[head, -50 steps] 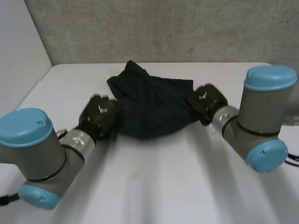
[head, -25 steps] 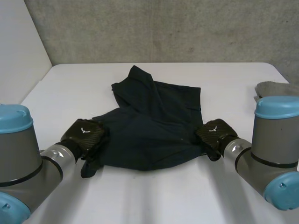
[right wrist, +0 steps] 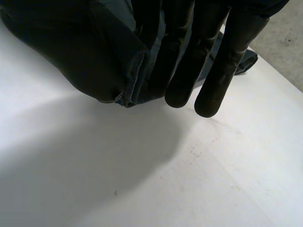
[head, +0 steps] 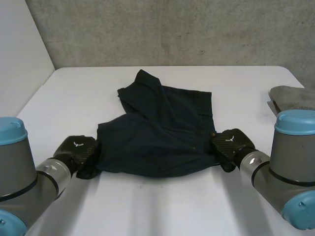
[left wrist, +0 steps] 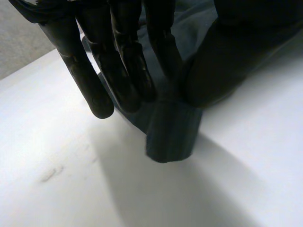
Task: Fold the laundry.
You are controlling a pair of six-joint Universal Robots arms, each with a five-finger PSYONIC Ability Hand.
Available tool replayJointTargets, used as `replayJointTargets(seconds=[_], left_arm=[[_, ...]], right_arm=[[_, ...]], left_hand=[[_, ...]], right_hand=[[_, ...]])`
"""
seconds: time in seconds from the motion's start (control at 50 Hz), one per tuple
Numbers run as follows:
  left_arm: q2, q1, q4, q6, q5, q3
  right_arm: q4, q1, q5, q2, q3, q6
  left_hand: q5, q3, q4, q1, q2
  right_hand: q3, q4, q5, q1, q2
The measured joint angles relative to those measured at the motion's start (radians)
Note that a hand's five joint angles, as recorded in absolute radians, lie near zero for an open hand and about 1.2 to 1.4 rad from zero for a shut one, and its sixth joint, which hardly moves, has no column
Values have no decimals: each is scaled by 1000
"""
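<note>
holding the dark garment [head: 162, 132] by its two near corners: your left hand [head: 78, 150] pinches the left one, your right hand [head: 230, 143] the right. it lies rumpled on the table [head: 162, 201], far part bunched; no fold made yet, i judge.

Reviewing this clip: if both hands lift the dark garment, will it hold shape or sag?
Probably sags: the dark garment lies creased and folded over itself, so it looks floppy. It seems light: a bunched corner hangs limp from the left hand. Likely not slippery; the right hand pinches a hemmed edge.
</note>
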Motion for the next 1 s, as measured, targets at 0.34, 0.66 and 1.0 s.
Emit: replayJointTargets(seconds=[0.34,0.66,1.0], left_arm=[[146,-32,-449,197,8,-11],[60,-70,-435,240,-2,35],[-50,-96,-347,226,-1,144]], right_arm=[[489,-4,-46,-138,-72,-310],[542,-3,-54,-163,-3,-388],[398,-7,-75,-169,19,-133]], left_hand=[[18,38,39,0,33],[18,40,40,0,36],[18,40,40,0,36]], right_hand=[[0,0,0,0,0],[0,0,0,0,0],[-581,-589,-558,-453,-561]])
